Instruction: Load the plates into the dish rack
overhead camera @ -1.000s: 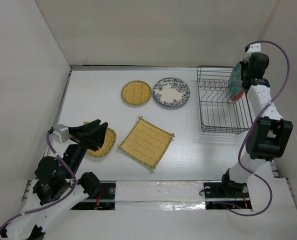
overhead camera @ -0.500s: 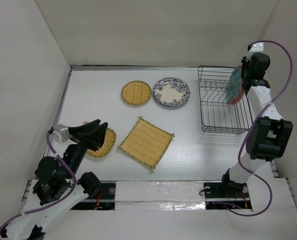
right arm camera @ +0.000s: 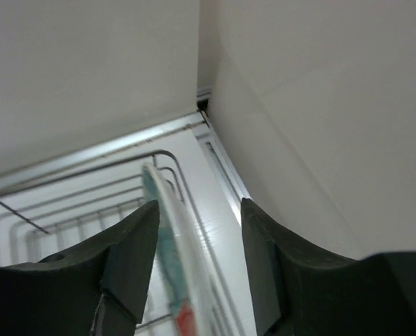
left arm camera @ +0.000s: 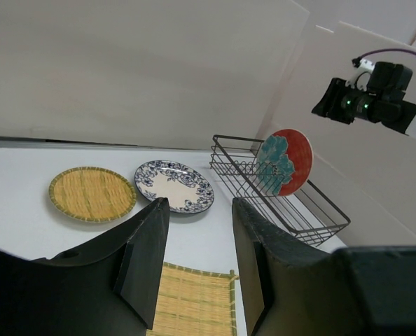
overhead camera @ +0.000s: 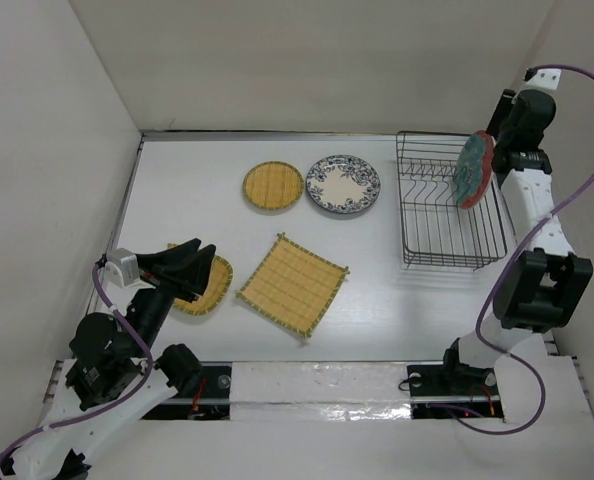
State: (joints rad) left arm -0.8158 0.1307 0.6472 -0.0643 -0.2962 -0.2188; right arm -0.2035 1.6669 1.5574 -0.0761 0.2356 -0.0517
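Note:
The teal plate with a red edge [overhead camera: 474, 170] [left arm camera: 285, 161] stands on edge at the right end of the black wire dish rack [overhead camera: 452, 263] [left arm camera: 313, 217]. My right gripper [overhead camera: 499, 140] [right arm camera: 197, 206] hovers open just above it, and the plate's rim [right arm camera: 167, 245] shows between the spread fingers, close to the left one. On the table lie the white-and-blue floral plate [overhead camera: 343, 184] [left arm camera: 174, 185], a round bamboo disc [overhead camera: 273, 186] [left arm camera: 92, 193] and the square woven mat [overhead camera: 293, 285] [left arm camera: 194, 301]. My left gripper [overhead camera: 199, 248] [left arm camera: 197, 203] is open and empty over a second bamboo disc [overhead camera: 209, 290].
White walls close in the table at the back, left and right. The rack sits close to the right wall, and its other slots [right arm camera: 68, 203] hold nothing. The arm bases stand along the near edge.
My right gripper has opened off the teal plate and risen almost straight up. The plate stays standing in the rack. The left arm has not moved.

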